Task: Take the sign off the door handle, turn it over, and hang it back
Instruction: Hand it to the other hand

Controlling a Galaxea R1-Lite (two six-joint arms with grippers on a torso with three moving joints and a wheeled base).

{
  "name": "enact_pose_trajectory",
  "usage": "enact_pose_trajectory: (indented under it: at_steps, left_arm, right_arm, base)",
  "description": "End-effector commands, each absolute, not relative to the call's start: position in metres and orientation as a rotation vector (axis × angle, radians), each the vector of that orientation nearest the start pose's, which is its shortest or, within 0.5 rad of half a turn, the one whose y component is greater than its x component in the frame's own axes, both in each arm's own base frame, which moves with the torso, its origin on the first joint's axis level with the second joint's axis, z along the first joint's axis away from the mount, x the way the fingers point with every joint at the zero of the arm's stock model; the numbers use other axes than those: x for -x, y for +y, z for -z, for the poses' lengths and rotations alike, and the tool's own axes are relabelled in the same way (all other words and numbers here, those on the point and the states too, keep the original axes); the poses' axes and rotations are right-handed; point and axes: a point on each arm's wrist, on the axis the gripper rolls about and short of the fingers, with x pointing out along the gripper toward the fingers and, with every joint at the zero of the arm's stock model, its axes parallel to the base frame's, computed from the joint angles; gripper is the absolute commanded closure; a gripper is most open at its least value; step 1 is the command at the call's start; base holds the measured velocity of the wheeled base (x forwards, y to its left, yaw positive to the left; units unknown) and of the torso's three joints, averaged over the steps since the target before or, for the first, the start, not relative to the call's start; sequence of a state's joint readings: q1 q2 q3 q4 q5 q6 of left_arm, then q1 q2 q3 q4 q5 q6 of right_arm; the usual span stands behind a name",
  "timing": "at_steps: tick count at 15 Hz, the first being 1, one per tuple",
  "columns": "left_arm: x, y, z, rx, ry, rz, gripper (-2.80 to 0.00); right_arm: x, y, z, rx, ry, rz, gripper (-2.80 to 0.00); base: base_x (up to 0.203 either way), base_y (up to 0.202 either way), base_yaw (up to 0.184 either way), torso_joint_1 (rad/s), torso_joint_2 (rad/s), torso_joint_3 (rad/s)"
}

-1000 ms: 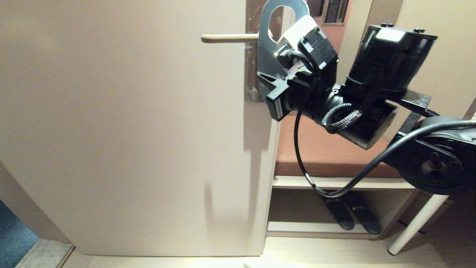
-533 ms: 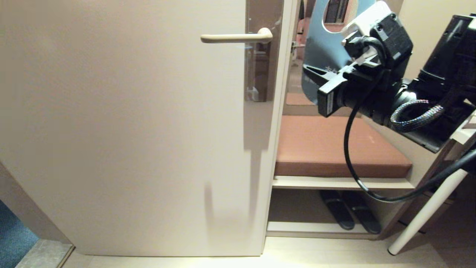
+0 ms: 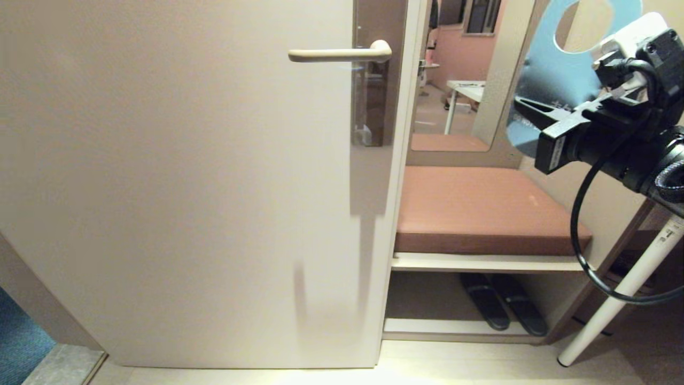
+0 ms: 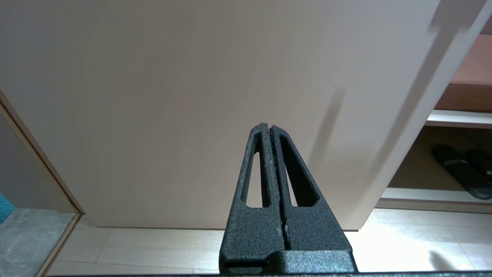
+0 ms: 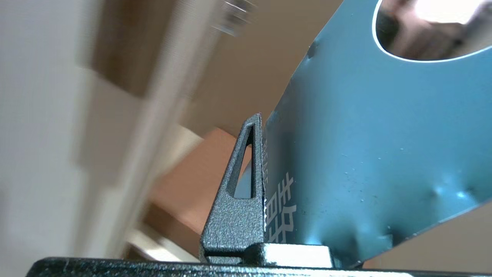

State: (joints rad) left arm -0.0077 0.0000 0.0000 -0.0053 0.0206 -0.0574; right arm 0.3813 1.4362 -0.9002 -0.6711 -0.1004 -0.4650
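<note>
The cream door handle [image 3: 336, 53] juts from its brown backplate [image 3: 377, 96] with nothing hanging on it. The blue-grey sign [image 3: 556, 80] is up at the far right, well clear of the door, with its big hole at the top. My right gripper [image 3: 526, 109] is shut on the sign's lower part. In the right wrist view the sign [image 5: 365, 146] fills the space beside one black finger [image 5: 240, 192], white characters showing next to it; the other finger is hidden behind it. My left gripper [image 4: 269, 129] is parked low, shut and empty, facing the door's lower part.
The beige door [image 3: 187, 187] fills the left and middle. To its right stand a bench with a brown cushion [image 3: 481, 208], a shelf with dark slippers [image 3: 502, 307] under it, a mirror [image 3: 465, 75] behind, and a white table leg [image 3: 614, 310].
My right gripper has carried the sign off the handle and away to the right; the handle is now bare. The left arm has kept still.
</note>
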Motion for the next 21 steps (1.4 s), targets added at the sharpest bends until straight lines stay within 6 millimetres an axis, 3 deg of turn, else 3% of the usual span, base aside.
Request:
enact_pose_trajectory:
  at_steps: [1, 5, 10, 17, 21]
  left_arm:
    - [0.023, 0.001, -0.076, 0.058, -0.007, -0.014, 0.00]
    - [0.023, 0.001, -0.076, 0.058, -0.007, -0.014, 0.00]
    - [0.023, 0.001, -0.076, 0.058, -0.007, -0.014, 0.00]
    - [0.023, 0.001, -0.076, 0.058, -0.007, -0.014, 0.00]
    - [0.023, 0.001, -0.076, 0.058, -0.007, -0.014, 0.00]
  right_arm:
    - [-0.228, 0.072, -0.289, 0.428, -0.194, -0.176, 0.00]
    - [-0.204, 0.043, -0.277, 0.424, -0.157, -0.083, 0.00]
    - [-0.142, 0.017, -0.234, 0.398, -0.082, -0.008, 0.00]
    - [-0.057, 0.003, -0.147, 0.291, -0.010, 0.024, 0.00]
    - [-0.033, 0.000, -0.130, 0.272, 0.000, 0.042, 0.00]
  base:
    - [0.000, 0.000, 0.000, 0.000, 0.00, 0.000]
    - [0.000, 0.000, 0.000, 0.000, 0.00, 0.000]
    - [0.000, 0.000, 0.000, 0.000, 0.00, 0.000]
    - [0.000, 0.000, 0.000, 0.000, 0.00, 0.000]
    - [0.000, 0.000, 0.000, 0.000, 0.00, 0.000]
